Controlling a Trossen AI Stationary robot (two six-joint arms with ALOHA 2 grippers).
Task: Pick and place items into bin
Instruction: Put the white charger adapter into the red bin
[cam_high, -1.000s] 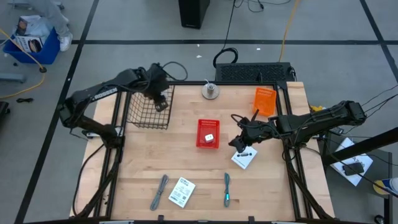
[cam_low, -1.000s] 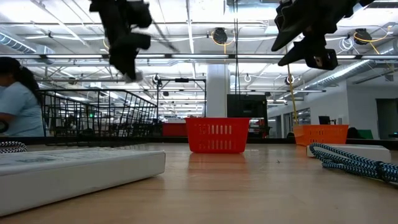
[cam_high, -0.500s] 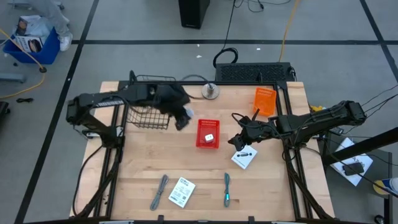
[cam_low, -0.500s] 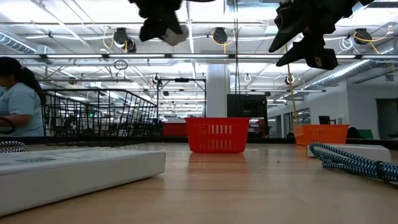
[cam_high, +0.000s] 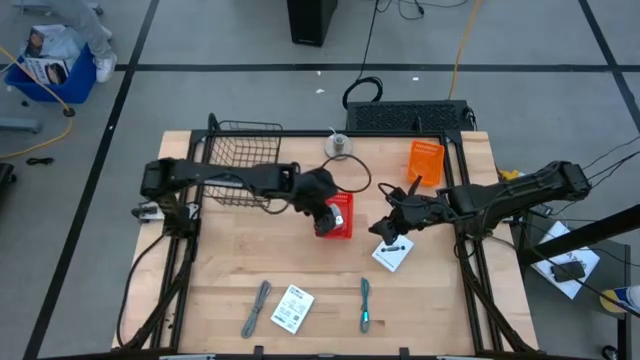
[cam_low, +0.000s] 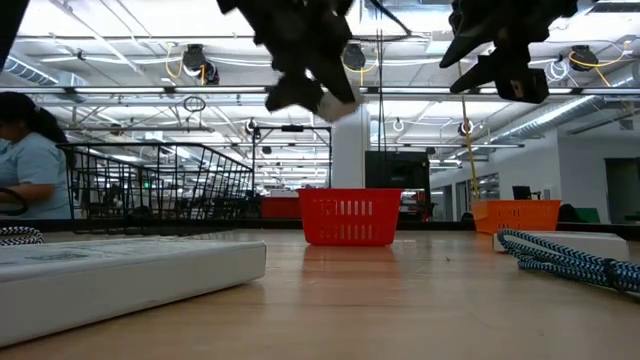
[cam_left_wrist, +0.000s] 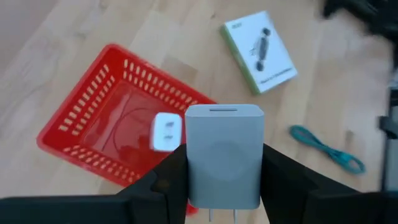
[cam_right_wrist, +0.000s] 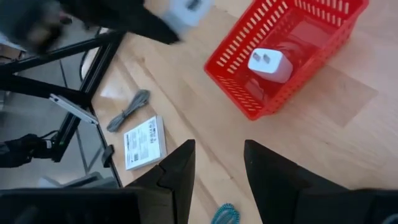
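White plastic shows between the fingers of the left hand (cam_left_wrist: 224, 186): a small plug block (cam_left_wrist: 224, 155), clamped with its two metal prongs pointing back toward the palm. A second ago this hand was over the black wire basket (cam_high: 240, 165) at the surface's far left; now it hangs over the near left corner of the red bin (cam_high: 337, 215), which sits just below and ahead of it. A second white block (cam_left_wrist: 166, 132) lies inside the bin, under the hand's tips.

Right hand (cam_high: 385, 229) has not shifted; it hovers to the right of the bin, fingers apart and holding nothing, directly above a white packet (cam_high: 393, 255) on the wooden surface (cam_high: 230, 270). Toward the near edge, well apart from both hands, lie a grey bundled cable (cam_high: 257, 308), another white packet (cam_high: 292, 308) and a teal bundled cable (cam_high: 365, 304). An orange bin (cam_high: 426, 162) stands beyond the right hand. At the low view's left edge a person (cam_low: 25, 160) sits behind the wire basket.
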